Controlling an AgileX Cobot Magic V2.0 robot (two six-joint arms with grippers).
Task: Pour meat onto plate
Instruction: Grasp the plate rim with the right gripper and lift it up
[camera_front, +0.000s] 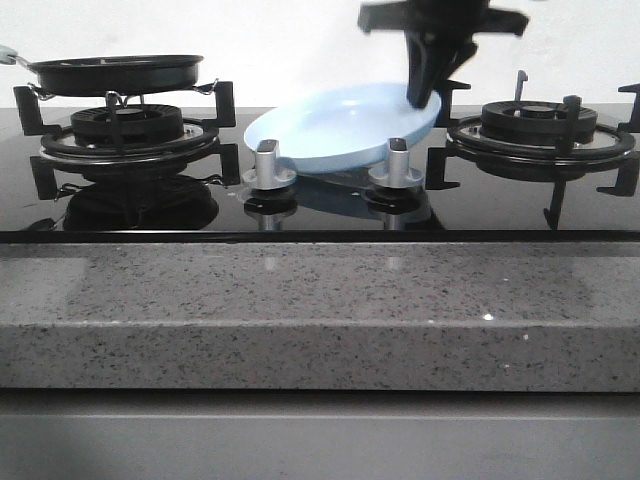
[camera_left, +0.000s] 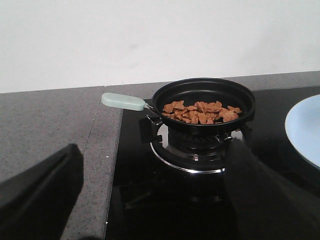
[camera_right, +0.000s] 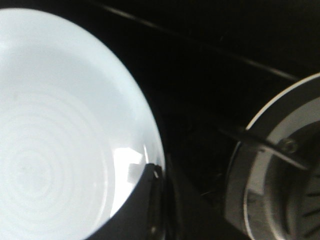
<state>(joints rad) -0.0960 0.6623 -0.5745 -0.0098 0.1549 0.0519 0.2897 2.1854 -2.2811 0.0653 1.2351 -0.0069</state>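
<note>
The meat (camera_left: 200, 112) lies loose in the black frying pan (camera_left: 204, 102) at upper left of the front view; light bits that will slide once the pan is tipped by its pale handle (camera_left: 123, 101). The right pincer (camera_front: 425, 97) is clenched on the tilted plate's (camera_front: 330, 135) rim at centre. The left pincer (camera_left: 150, 200) is released. The glossy glass hob (camera_front: 330, 215) sits in a speckled counter (camera_front: 320, 310).

Pale-blue plate (camera_front: 340, 125); light-brown meat (camera_left: 200, 112) in a black frying pan (camera_left: 204, 97) with a mint-green handle (camera_left: 123, 101); glossy black hob (camera_front: 320, 205); speckled grey counter (camera_front: 320, 315); knobs (camera_front: 269, 160) seemingly silver.
</note>
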